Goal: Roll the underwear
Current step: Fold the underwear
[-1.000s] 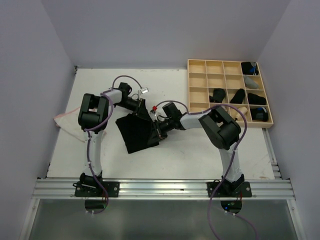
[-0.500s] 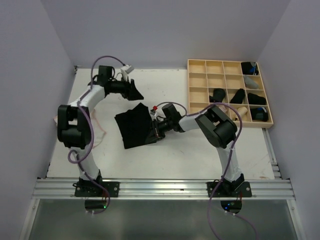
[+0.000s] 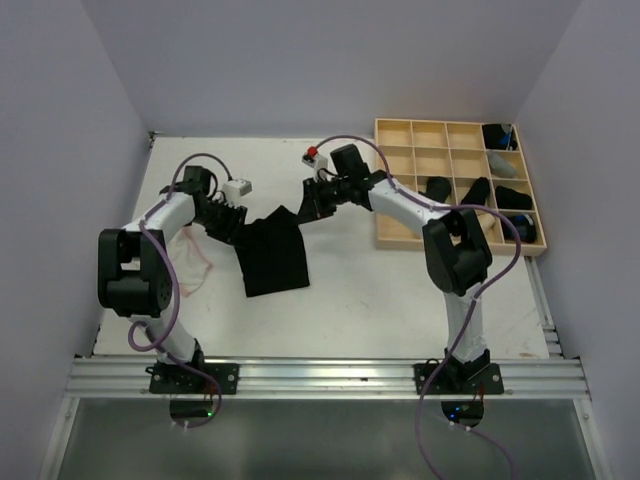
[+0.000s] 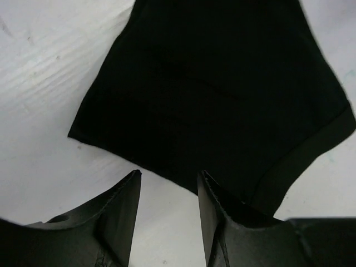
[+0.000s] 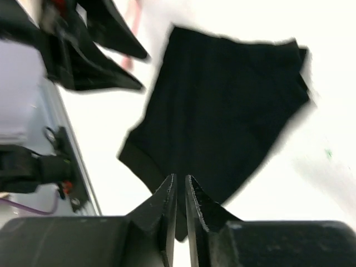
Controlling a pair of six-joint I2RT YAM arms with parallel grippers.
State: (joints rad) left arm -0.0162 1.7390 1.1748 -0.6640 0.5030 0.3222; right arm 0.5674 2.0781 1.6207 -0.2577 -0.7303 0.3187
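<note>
on the table the underwear lay flat for rolling, left gripper spread toward its ten o'clock corner, right gripper nearly pressed together, empty, at one o'clock.

- Two pincers: left pincer and right pincer.
- One flat black brief, just ahead of both pincers' tips.
- One pink-edged pale brief, behind the left pincer.
- One wooden tray with sixteen compartments, behind the right pincer.
- In the tray: at least five black rolls and one grey roll.

Pale lilac walls enclose an evenly lit white table.
</note>
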